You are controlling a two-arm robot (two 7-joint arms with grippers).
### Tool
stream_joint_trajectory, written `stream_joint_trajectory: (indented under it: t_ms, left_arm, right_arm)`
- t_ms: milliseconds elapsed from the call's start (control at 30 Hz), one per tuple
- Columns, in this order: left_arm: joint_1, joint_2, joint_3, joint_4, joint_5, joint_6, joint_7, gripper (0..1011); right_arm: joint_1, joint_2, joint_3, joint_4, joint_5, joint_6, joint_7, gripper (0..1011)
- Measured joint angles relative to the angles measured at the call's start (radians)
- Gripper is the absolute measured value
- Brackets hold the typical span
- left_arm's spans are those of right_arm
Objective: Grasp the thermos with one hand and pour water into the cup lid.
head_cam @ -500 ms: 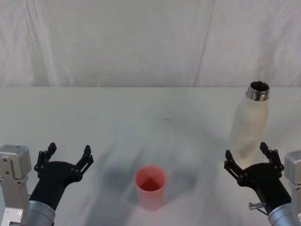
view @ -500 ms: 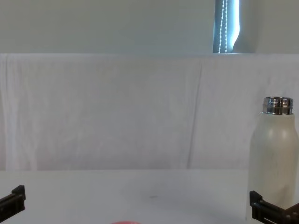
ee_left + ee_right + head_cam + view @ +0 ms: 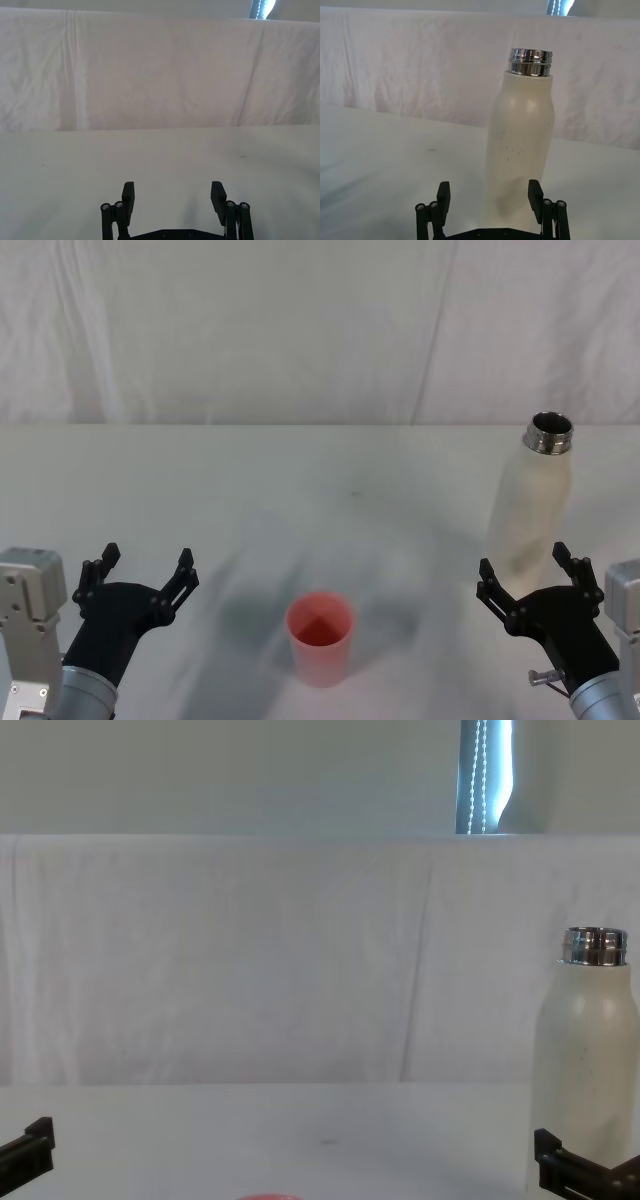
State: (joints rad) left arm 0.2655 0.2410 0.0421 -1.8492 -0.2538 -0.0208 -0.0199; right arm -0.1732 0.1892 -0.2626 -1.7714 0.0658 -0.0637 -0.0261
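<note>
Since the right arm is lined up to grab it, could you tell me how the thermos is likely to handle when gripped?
The thermos is tall and narrow, so a high push might tip it. Its matte body looks rigid and probably grips well. The right gripper is open just short of it.

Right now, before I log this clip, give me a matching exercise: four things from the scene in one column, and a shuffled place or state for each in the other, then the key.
Things:
1. thermos
2. cup lid
3. left gripper
4. right gripper

Places or states:
A. open, low on the robot's left, nothing near its fingers
B. upright and uncapped, on the robot's right
C. open, just short of the bottle's base
D. pinkish-red, standing mouth up at the table's near middle

Pairs: 1-B, 2-D, 3-A, 4-C
</note>
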Motion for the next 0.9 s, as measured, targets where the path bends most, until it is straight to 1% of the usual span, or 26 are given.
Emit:
stream_joint_trajectory:
  t_ms: [900]
  left_arm:
    - [0.000,0.000,0.000,0.000,0.000,0.000,0.000,1001]
  right_arm:
    - [0.000,0.000,0.000,0.000,0.000,0.000,0.000,1001]
